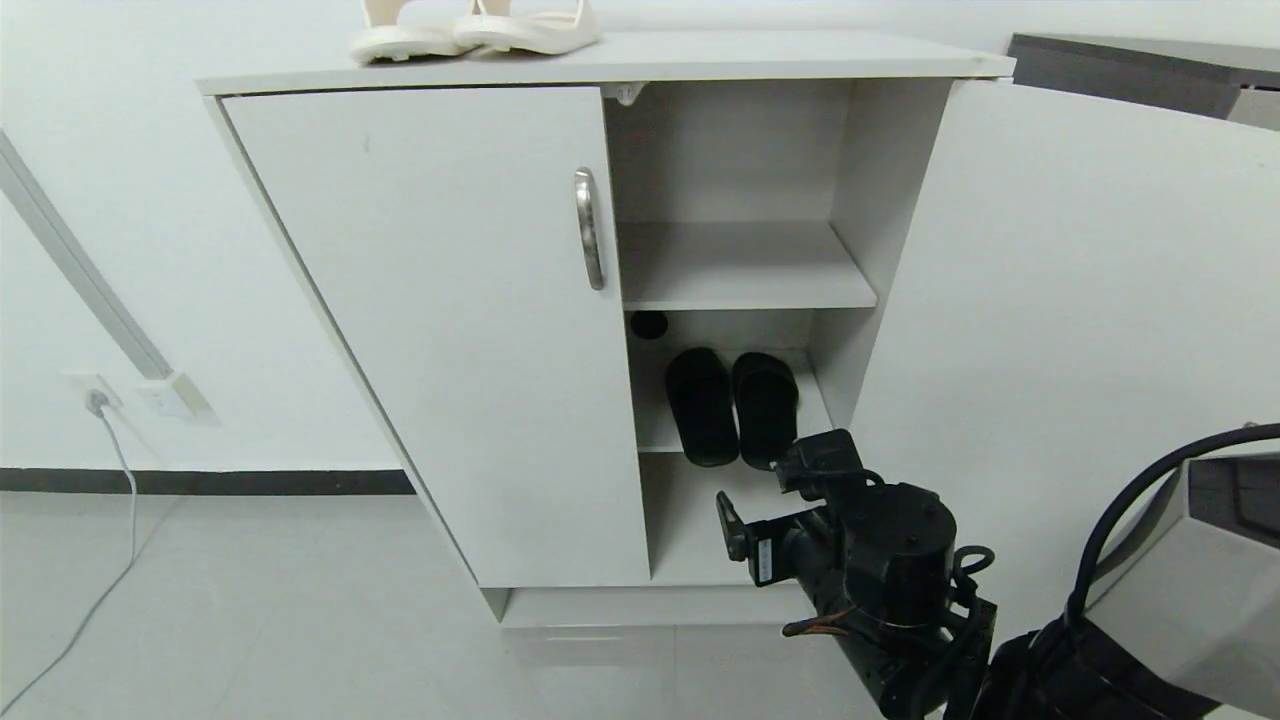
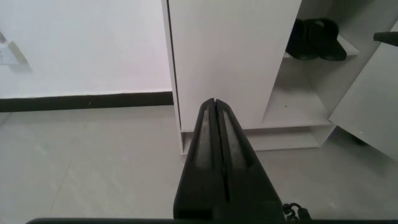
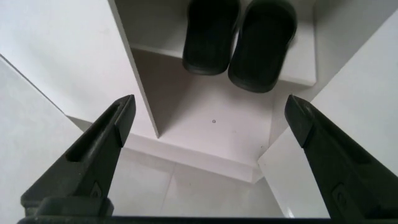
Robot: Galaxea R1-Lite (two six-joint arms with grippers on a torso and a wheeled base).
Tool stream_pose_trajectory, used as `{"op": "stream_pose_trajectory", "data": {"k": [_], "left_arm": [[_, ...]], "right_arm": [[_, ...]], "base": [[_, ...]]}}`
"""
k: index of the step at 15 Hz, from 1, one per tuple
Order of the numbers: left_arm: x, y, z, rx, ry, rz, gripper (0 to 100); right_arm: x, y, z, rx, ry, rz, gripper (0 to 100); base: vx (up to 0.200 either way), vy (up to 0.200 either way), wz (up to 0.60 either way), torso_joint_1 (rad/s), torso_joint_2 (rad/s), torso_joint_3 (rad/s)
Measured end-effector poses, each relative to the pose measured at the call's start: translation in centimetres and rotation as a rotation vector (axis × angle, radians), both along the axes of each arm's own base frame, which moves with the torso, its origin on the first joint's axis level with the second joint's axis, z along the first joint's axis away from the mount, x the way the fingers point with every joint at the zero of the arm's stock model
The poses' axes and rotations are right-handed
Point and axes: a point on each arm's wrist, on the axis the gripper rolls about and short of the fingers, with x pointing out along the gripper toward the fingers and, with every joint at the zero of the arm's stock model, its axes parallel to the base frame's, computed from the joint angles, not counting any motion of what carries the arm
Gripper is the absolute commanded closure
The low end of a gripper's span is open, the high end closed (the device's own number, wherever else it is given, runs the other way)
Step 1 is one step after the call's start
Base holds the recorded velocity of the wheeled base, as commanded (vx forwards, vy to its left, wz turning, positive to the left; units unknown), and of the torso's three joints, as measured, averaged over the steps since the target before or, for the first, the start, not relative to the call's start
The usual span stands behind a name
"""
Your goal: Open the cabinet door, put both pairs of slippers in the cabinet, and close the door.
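A white cabinet [image 1: 600,70] stands against the wall, its left door [image 1: 430,320] closed and its right door [image 1: 1080,300] swung wide open. A pair of black slippers [image 1: 732,405] lies side by side on the middle shelf [image 1: 815,400]. A cream pair of slippers [image 1: 475,30] rests on the cabinet top. My right gripper [image 1: 775,490] is open, just in front of the lower compartment and below the black slippers [image 3: 239,40]; nothing sits between its fingers [image 3: 102,143]. My left gripper [image 2: 214,109] is shut and empty, held low over the floor facing the closed door [image 2: 230,56].
The upper shelf [image 1: 740,265] and bottom compartment [image 1: 700,530] hold nothing. A metal handle [image 1: 589,230] sits on the closed door. A wall socket with a cable [image 1: 95,400] is at the left. Open floor [image 1: 250,600] lies in front.
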Motion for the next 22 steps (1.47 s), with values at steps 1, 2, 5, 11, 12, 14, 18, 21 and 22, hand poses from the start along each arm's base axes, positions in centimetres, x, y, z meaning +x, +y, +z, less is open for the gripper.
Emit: {"op": "stream_pose_trajectory", "data": {"k": [1, 2, 5, 11, 12, 14, 18, 21, 22], "left_arm": [[0.00, 0.00, 0.00, 0.000, 0.000, 0.001, 100], [0.00, 0.00, 0.00, 0.000, 0.000, 0.000, 100], [0.00, 0.00, 0.00, 0.000, 0.000, 0.001, 100], [0.00, 0.00, 0.00, -0.002, 0.000, 0.002, 100], [0.00, 0.00, 0.00, -0.003, 0.000, 0.002, 100], [0.00, 0.01, 0.00, -0.003, 0.000, 0.002, 100], [0.00, 0.00, 0.00, -0.003, 0.000, 0.002, 100], [0.00, 0.01, 0.00, -0.003, 0.000, 0.002, 100], [0.00, 0.01, 0.00, -0.004, 0.000, 0.003, 100]], "right_arm": [[0.01, -0.01, 0.00, 0.001, -0.001, 0.000, 0], [0.01, -0.01, 0.00, 0.003, -0.002, 0.000, 0], [0.01, -0.02, -0.04, 0.001, -0.002, -0.001, 0], [-0.04, -0.26, -0.28, -0.002, 0.000, -0.002, 0], [0.00, -0.29, -0.33, -0.003, 0.001, -0.004, 0], [0.04, -0.29, -0.43, -0.005, 0.002, -0.005, 0], [-0.01, -0.34, -0.61, -0.009, 0.007, -0.004, 0], [-0.08, -0.41, -0.80, -0.016, 0.013, -0.002, 0], [-0.04, -0.49, -0.85, -0.018, 0.015, -0.004, 0]], "base": [[0.000, 0.000, 0.00, 0.002, 0.00, 0.198], [0.000, 0.000, 0.00, 0.002, 0.00, 0.198], [0.000, 0.000, 0.00, 0.001, 0.00, 0.183], [0.000, 0.000, 0.00, 0.000, 0.00, 0.008], [0.000, 0.000, 0.00, 0.000, 0.00, 0.000], [0.000, 0.000, 0.00, 0.000, 0.00, 0.000], [0.000, 0.150, 0.00, 0.003, 0.00, -0.001], [0.000, 0.200, 0.00, 0.006, 0.00, 0.005], [0.000, 0.200, 0.00, 0.002, 0.00, 0.002]]}}
